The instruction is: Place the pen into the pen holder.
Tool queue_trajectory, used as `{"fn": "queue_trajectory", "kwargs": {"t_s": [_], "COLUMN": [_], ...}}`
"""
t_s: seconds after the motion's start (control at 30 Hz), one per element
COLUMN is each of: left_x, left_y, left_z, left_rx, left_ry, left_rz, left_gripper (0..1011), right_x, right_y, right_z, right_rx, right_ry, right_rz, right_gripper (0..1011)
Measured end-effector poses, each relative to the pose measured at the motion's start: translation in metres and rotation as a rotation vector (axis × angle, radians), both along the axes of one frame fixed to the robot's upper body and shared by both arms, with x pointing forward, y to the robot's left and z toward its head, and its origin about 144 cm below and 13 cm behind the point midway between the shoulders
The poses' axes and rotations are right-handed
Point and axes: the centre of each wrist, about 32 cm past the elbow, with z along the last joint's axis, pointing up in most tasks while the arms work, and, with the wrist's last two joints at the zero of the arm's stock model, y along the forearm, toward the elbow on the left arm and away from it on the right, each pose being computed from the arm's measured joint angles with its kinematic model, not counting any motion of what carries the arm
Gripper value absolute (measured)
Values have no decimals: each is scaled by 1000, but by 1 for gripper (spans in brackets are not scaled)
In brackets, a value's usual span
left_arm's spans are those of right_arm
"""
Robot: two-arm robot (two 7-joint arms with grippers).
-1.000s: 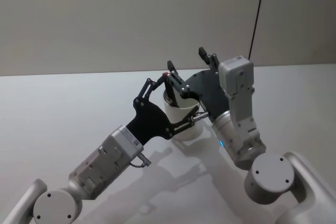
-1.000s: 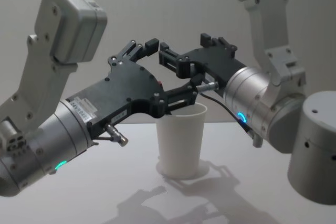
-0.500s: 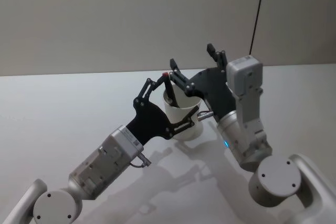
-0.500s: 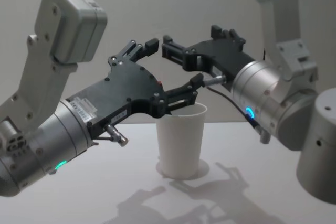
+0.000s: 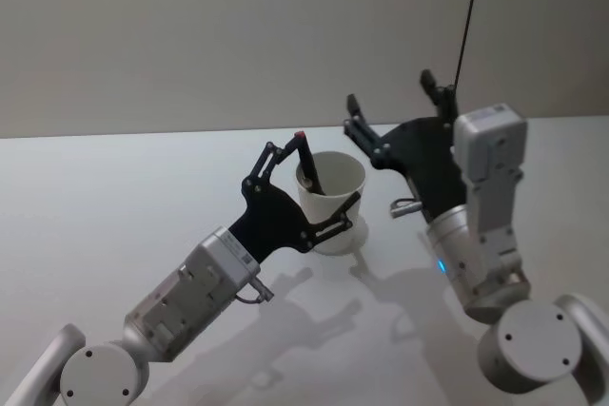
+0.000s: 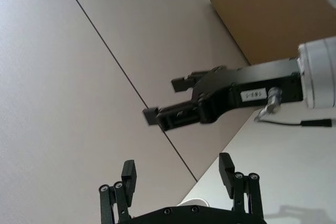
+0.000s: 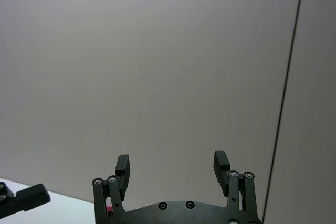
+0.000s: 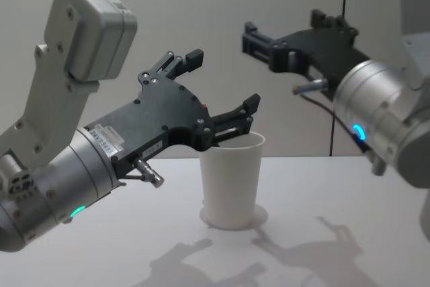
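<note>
The pen (image 5: 308,165), a dark slim stick with a red tip at its top end, stands tilted inside the pen holder (image 5: 333,199), a plain white tapered paper cup with a rolled rim, its lower part down in the cup and its red end leaning out over the rim on the robot's left. The cup stands upright on the pale grey table (image 5: 114,197).

The left end effector (image 5: 314,183), black with linked fingers, sits at the cup with its fingers spread apart: in the head view one finger reaches up beside the pen's red end and the other lies along the cup's near side. Whether either finger touches the pen cannot be told.

The right end effector (image 5: 395,106), also black, hangs in the air above and to the right of the cup, clear of it, its fingers wide apart and holding nothing.
</note>
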Motion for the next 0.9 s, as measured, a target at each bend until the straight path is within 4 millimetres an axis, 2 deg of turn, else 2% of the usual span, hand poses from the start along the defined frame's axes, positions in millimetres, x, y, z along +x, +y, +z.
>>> {"fn": "queue_trajectory", "kwargs": {"t_s": [0.6,0.9], "left_x": [0,0], "left_y": [0,0], "left_z": [0,0], "left_rx": [0,0], "left_ry": [0,0], "left_rz": [0,0], "left_gripper": [1004,1004], "right_x": [-44,-57], "right_y": [-24,-33], "right_z": [-8,-14], "right_rx": [32,37], "right_ry": [14,38], "right_rz": [-228,-296], "right_gripper": [1001,1001]}}
